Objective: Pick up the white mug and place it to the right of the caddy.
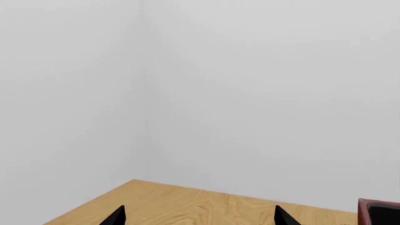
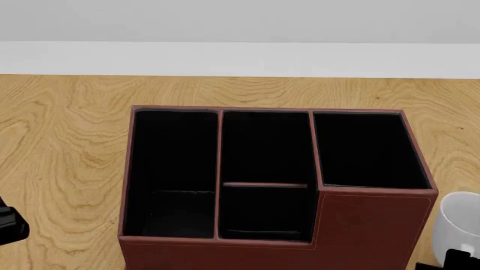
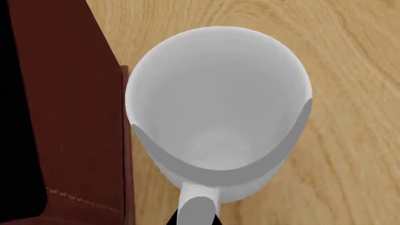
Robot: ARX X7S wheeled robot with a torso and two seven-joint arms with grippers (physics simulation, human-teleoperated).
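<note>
While the wooden table (image 2: 67, 140) fills most of the head view, w/ pale wall (image 2: 240, 22) behind its far edge, the caddy (image 2: 375, 230) sits mid-frame as the biggest item on it: dark reddish-brown box, black-lined compartments, the right-hand section taller at its near corner. One corner of the same caddy shows at the edge of the left wrist view, & its brown side wall runs along the right wrist view.

Next in size, the white mug (image 2: 461, 216) stands upright on the table just beside the caddy's right side, near the front corner, partly cut by the frame edge in the head view. Right wrist view looks straight down into it: empty inside, rim close to the caddy wall, maybe touching, can't tell. Its loop handle (image 3: 198, 206) points toward the camera.

Right gripper (image 2: 459, 260) is only a dark bit at the bottom of the head view, just below the mug; a black tip shows by the handle in the wrist view. Can't tell if its jaws grasp the mug or are released.

Left gripper (image 1: 200, 216): two black fingertips (image 1: 115, 216) set wide apart over bare table, nothing between them, so jaws are spread. A dark part of the left arm (image 2: 11, 225) shows at the head view's left edge, well apart from the caddy.
</note>
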